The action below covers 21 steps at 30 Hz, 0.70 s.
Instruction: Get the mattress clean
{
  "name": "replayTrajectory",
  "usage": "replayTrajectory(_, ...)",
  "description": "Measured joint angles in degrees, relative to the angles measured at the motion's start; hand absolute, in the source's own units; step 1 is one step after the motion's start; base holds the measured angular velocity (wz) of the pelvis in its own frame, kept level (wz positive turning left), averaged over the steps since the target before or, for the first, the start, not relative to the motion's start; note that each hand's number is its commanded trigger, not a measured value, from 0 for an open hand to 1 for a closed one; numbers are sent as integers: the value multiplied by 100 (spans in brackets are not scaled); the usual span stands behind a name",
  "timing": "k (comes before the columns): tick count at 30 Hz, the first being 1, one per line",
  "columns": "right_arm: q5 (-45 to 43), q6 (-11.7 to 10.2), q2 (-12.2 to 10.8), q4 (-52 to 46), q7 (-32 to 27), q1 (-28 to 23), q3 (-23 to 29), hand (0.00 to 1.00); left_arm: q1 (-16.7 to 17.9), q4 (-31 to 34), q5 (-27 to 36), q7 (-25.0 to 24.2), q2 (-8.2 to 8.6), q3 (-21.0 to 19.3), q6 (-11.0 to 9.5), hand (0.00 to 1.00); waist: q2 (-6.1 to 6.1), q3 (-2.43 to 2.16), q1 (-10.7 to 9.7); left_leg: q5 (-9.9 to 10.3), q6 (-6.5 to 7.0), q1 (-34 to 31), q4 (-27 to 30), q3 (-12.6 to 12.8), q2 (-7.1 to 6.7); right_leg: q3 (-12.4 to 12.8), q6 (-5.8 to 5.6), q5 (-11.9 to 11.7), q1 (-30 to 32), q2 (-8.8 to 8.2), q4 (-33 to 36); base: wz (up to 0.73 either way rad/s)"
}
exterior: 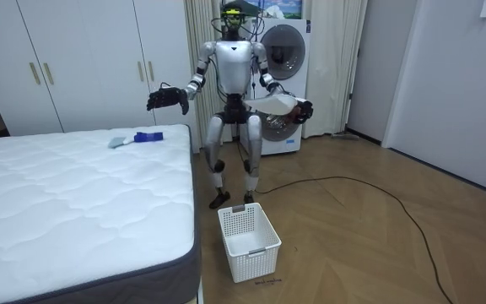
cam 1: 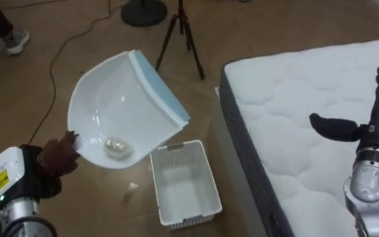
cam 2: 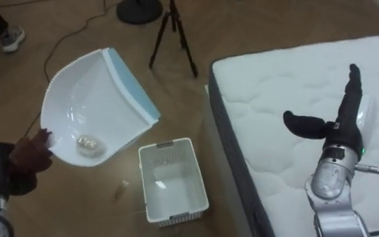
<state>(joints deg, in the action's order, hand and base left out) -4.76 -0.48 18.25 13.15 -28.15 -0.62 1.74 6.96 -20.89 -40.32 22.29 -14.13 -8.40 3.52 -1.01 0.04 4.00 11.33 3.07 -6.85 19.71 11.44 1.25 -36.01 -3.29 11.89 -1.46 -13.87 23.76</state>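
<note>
Left hand (cam 1: 58,157) grips dustpan (cam 1: 110,99) above, beside basket (cam 1: 183,187), right hand (cam 1: 376,125) open; centre lip over basket before tipping litter (cam 1: 116,146).

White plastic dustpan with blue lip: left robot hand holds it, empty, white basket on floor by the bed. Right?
Not empty: the left eye view shows a small pale crumpled wad in the white plastic dustpan. The rest holds: left robot hand grips it, white plastic basket by the bed.
</note>
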Motion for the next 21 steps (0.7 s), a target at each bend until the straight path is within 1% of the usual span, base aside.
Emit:
replayTrajectory(1,0,0,0,0,36,0,0,0,-2,0,-1,0,-2,23,-3,100,-15,0,-41,-11,20,-8,0,-137,-33,164,-14,-9,-9,4,12,88)
replayTrajectory(2,-2,0,0,1,71,-7,2,0,-4,-2,-25,-6,-2,59,-16,100,-54,-7,-108,-35,60,-20,8,-394,-134,515,-25,-12,3,24,56,100)
replayTrajectory(3,-5,0,-1,1,82,-11,13,0,-9,-5,-31,-8,-5,101,-21,100,-86,-2,-250,-62,111,-33,13,-686,-229,969,-1,3,117,73,185,103)
replayTrajectory(4,-5,0,-1,3,86,-16,14,0,-9,-9,-30,-9,-9,119,-20,100,-81,4,-287,-61,144,-50,15,-866,-259,1350,22,65,212,214,179,93)
replayTrajectory(5,-7,-1,-4,4,92,-39,13,0,3,-12,-21,-9,-11,140,-17,100,-70,21,-305,-80,174,-60,-8,-1235,-290,1938,122,172,408,592,45,88)
replayTrajectory(6,-6,3,-7,4,99,-90,6,0,3,-16,-23,-18,-36,155,-9,100,-76,33,-339,-133,106,-62,-16,-1492,-295,2240,155,169,594,872,-180,91)
replayTrajectory(7,-6,14,-10,3,103,-110,6,0,3,-17,-16,-21,-59,166,-7,100,-88,48,-380,-139,102,-64,-12,-1591,-307,2375,188,123,704,991,-337,96)
replayTrajectory(8,-7,39,-9,-2,104,-114,7,0,-3,-16,20,-33,-103,174,-6,100,-171,44,-392,-129,93,-106,51,-1684,-358,2608,192,-76,934,1093,-649,92)
replayTrajectory(9,-57,57,3,-14,106,-123,13,0,-1,-17,20,-67,-111,180,7,100,-244,21,-421,-31,57,-218,264,-1759,-444,2700,180,-449,1041,1106,-701,96)
replayTrajectory(10,-100,62,5,-17,106,-149,24,0,-6,-17,9,-90,-111,185,8,100,-252,13,-485,24,55,-280,366,-1637,-438,2653,279,-601,1000,1107,-709,110)
replayTrajectory(11,-239,69,16,-15,115,-202,45,0,-26,-25,9,-132,-107,245,8,100,-211,11,-534,65,81,-337,409,-1183,-282,2490,265,-526,919,1114,-717,94)
replayTrajectory(12,-248,68,16,-10,154,-230,43,0,-51,-24,11,-159,-131,292,-2,100,-180,34,-492,90,82,-357,399,-969,-170,2410,297,-492,907,1113,-708,67)
replayTrajectory(13,-255,68,16,-7,187,-238,28,0,-48,-25,11,-169,-131,298,-7,100,-167,46,-459,107,73,-359,397,-984,-165,2398,319,-489,911,1122,-705,23)
replayTrajectory(14,-259,68,16,-5,299,-257,4,0,-48,-48,7,-179,-131,299,-6,100,-135,66,-367,136,62,-366,400,-1042,-162,2384,355,-483,927,1160,-687,15)
replayTrajectory(15,-259,68,17,8,421,-266,3,0,-50,-50,10,-182,-131,296,-5,100,-109,75,-326,154,58,-410,408,-1110,-169,2374,365,-473,934,1173,-675,22)
replayTrajectory(17,-232,68,23,80,560,-266,2,0,-86,-114,23,-180,-139,294,-10,100,-104,79,-315,158,58,-460,402,-1172,-197,2385,356,-423,937,1173,-669,32)
replayTrajectory(19,-220,59,28,103,647,-265,-14,0,-119,-278,26,-176,-151,296,-14,100,-96,83,-229,201,52,-455,418,-1170,-191,2413,356,-363,959,1179,-602,9)
replayTrajectory(21,-268,22,56,109,787,-264,-49,0,-183,-529,-43,-160,-198,284,-13,100,-108,90,-164,294,43,-486,538,-1189,-196,2430,365,-197,1067,1146,-337,0)
